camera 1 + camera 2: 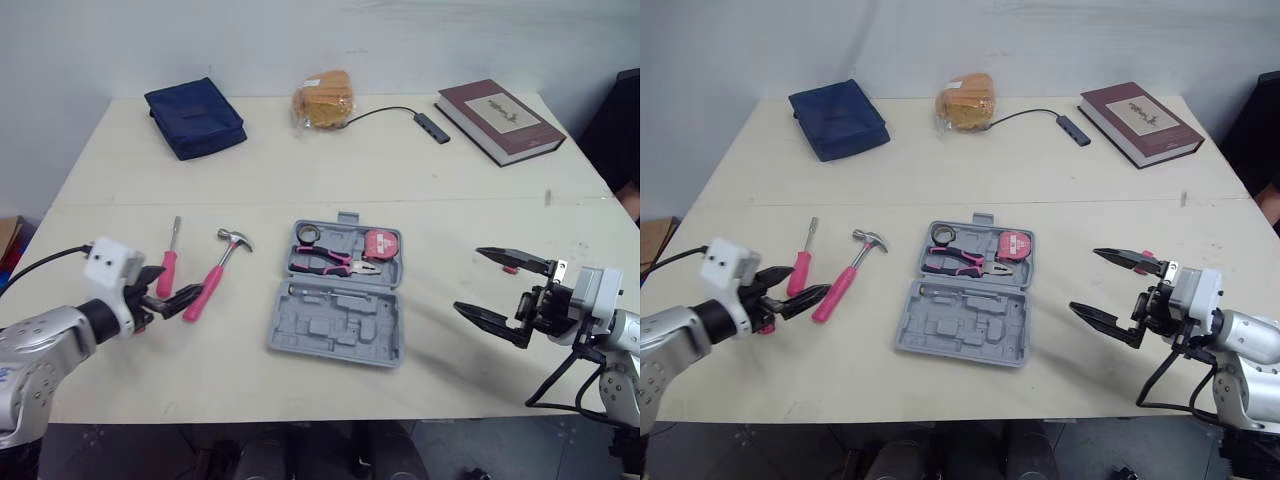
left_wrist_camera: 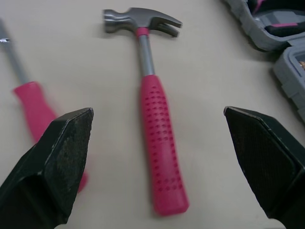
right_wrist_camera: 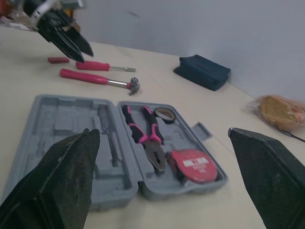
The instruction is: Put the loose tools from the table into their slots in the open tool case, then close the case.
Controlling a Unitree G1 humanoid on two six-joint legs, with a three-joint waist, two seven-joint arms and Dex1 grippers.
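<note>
An open grey tool case (image 1: 340, 320) lies in the middle of the table, with pink-handled pliers (image 1: 335, 262), a tape measure (image 1: 381, 244) and a small roll of tape (image 1: 306, 235) in its far half. Left of it lie a pink-handled hammer (image 1: 216, 271) and a pink-handled screwdriver (image 1: 168, 264). My left gripper (image 1: 168, 296) is open just short of the hammer's handle end (image 2: 167, 191), with the handle lying between its fingers' line in the left wrist view. My right gripper (image 1: 503, 290) hangs open to the right of the case, holding nothing.
At the back of the table lie a dark blue pouch (image 1: 195, 117), a bagged bread roll (image 1: 323, 100), a black cable with a hub (image 1: 432, 126) and a maroon book (image 1: 500, 120). A small pink piece (image 3: 58, 60) lies by the screwdriver.
</note>
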